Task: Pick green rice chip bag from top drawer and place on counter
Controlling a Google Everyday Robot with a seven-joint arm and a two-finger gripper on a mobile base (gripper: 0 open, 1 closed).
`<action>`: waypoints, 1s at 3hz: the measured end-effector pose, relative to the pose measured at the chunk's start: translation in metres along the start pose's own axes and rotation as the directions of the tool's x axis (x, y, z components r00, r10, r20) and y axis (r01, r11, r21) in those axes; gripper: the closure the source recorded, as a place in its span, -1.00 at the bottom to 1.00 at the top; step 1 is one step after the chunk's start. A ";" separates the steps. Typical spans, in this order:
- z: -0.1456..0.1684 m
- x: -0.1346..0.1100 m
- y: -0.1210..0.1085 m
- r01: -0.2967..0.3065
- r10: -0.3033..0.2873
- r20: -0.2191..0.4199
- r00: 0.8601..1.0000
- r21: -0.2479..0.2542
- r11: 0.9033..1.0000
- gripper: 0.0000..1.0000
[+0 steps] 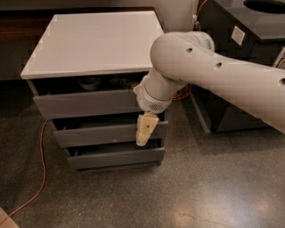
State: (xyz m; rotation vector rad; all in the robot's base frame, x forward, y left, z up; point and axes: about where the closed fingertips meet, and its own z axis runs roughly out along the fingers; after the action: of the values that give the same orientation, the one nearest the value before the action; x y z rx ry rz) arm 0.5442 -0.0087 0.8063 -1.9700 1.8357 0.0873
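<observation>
The top drawer (84, 103) of the grey cabinet stands slightly pulled out under the white counter (95, 42). Dim shapes (91, 82) show in the dark gap above its front. I cannot make out a green rice chip bag among them. My gripper (144, 130) is cream-coloured and hangs pointing down in front of the cabinet's right side. It is level with the middle drawer (98, 133), below the top drawer's front, and holds nothing that I can see. My white arm (213, 75) reaches in from the right and covers the top drawer's right end.
The bottom drawer (111, 158) also stands slightly out. A dark black unit (236, 53) with a round hole (265, 6) stands to the right of the cabinet. An orange cable (42, 164) runs over the speckled floor at the left.
</observation>
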 end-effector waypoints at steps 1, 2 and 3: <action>0.033 0.000 -0.026 0.060 -0.060 -0.007 0.998 0.008 0.998 -1.00; 0.061 0.008 -0.056 0.115 -0.116 -0.023 0.993 -0.010 0.993 -1.00; 0.060 0.008 -0.055 0.115 -0.115 -0.023 0.993 -0.011 0.993 -1.00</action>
State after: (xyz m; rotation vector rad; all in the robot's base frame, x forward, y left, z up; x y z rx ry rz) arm 0.6135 0.0063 0.7643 -2.0873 1.7349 0.0381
